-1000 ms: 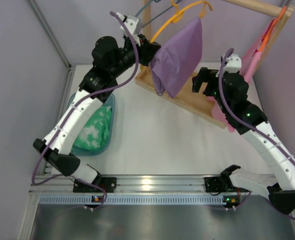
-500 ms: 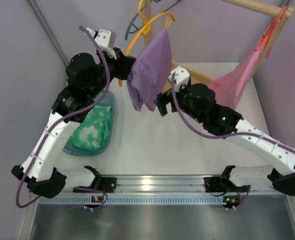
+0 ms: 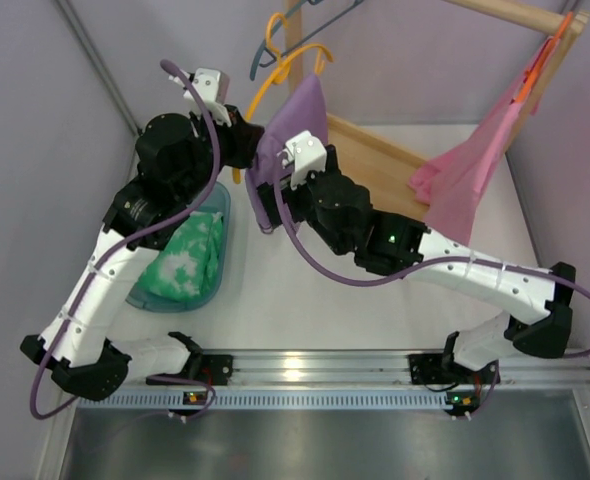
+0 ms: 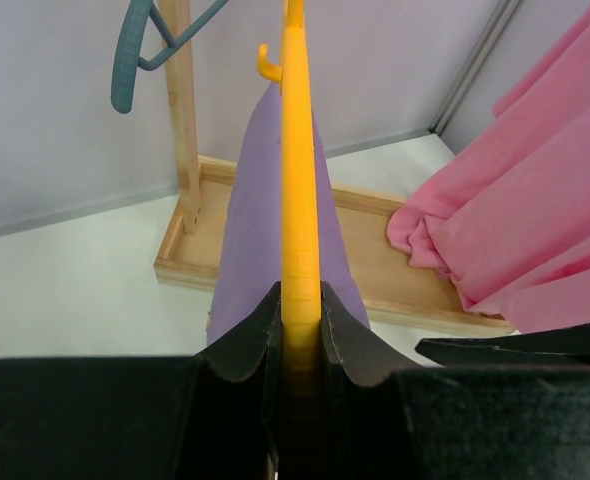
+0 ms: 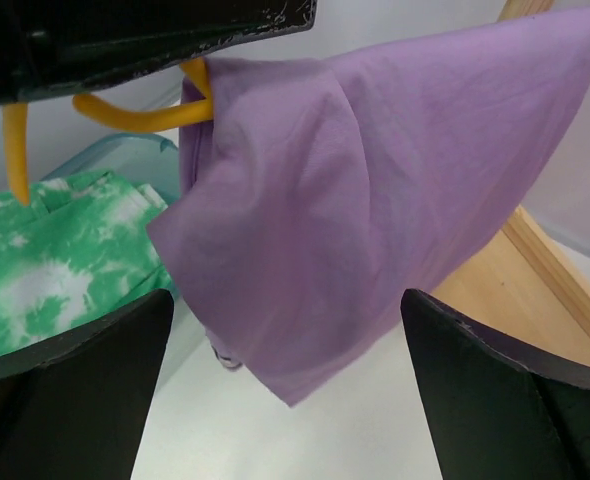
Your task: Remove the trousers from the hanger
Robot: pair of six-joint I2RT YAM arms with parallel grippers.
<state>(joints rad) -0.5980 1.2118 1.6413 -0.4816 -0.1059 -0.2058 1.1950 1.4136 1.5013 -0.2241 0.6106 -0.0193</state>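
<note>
White tabletop (image 3: 305, 310) and pale walls (image 3: 55, 120) frame the trousers (image 5: 355, 190) — plain, creased lilac cloth draped over the yellow-orange hanger (image 4: 297, 180), held in the air between the teal basin (image 3: 222, 205) and the wooden rack (image 3: 375, 167). Since a second ago hanger and cloth have swung left toward the basin, and the right gripper (image 5: 285, 300) has crossed from the pink garment (image 3: 475, 165). Left gripper (image 4: 297, 305) is clamped on the hanger's bar; the right one gapes wide before the cloth's lower edge — no contact visible.
</note>
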